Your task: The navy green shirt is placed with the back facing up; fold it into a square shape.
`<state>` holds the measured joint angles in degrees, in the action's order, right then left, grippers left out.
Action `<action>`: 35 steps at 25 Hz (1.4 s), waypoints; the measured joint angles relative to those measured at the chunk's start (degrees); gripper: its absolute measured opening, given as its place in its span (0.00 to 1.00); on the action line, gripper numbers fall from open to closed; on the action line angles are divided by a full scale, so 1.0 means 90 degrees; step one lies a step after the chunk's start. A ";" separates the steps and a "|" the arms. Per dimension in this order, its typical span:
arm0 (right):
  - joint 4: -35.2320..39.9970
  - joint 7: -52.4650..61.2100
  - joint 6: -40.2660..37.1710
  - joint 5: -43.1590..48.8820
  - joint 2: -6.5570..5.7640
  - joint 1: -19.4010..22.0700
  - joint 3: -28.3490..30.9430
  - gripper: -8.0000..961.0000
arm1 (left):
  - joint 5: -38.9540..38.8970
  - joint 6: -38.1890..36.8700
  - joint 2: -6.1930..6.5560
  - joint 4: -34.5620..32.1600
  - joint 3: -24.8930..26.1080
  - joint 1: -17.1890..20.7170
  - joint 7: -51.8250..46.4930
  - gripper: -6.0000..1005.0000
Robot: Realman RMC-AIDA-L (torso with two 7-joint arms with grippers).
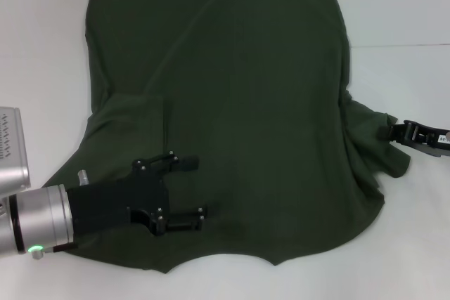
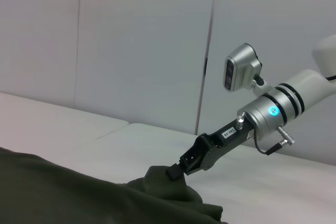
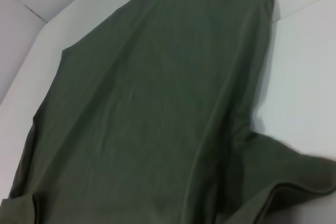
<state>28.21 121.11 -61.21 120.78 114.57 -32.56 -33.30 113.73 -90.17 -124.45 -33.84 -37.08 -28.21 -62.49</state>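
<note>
One shirt (image 1: 246, 103) lies flat, plain side up, on the desk (image 1: 42, 47). The cloth is soft and limp; judged best gripped at sleeve edges or hem corners. Two tools are present. The left tool (image 1: 190, 194), at 7 o'clock, hovers released over the cloth. The right tool (image 2: 176, 171), at 3 o'clock, is clenched on the sleeve (image 1: 380, 145).

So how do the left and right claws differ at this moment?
The left claw is open, over the navy green shirt near its left sleeve and holding nothing; the right claw is shut on the shirt's bunched right sleeve at the cloth's edge. Both are black and low by the shirt.
</note>
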 joint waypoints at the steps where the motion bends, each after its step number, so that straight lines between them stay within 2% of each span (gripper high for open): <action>1: 0.0001 -0.0002 -0.0002 -0.0006 0.0010 0.0011 0.0024 0.10 | -0.0001 0.0000 0.0000 0.0000 0.0000 0.0000 0.0000 0.88; 3: 0.0029 -0.0051 -0.0004 -0.0152 0.0032 0.0085 0.0086 0.03 | -0.0001 0.0000 0.0000 0.0000 0.0001 0.0000 0.0000 0.88; 9: 0.0042 -0.0132 -0.0006 -0.0438 0.0011 0.0275 0.0151 0.03 | -0.0001 -0.0001 0.0000 0.0010 0.0008 0.0000 -0.0007 0.88; 19: 0.0149 -0.0176 0.0061 -0.0578 -0.0196 0.0421 0.0439 0.03 | -0.0001 -0.0029 0.0000 0.0011 0.0009 -0.0004 -0.0024 0.88; 35: 0.0291 -0.0256 0.0679 -0.0579 -0.0230 0.0293 0.0553 0.04 | -0.0011 -0.0049 0.0000 0.0011 0.0009 -0.0020 -0.0102 0.88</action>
<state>30.83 118.81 -55.10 115.57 112.49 -29.92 -28.32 113.64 -90.61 -124.46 -33.75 -37.00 -28.39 -63.41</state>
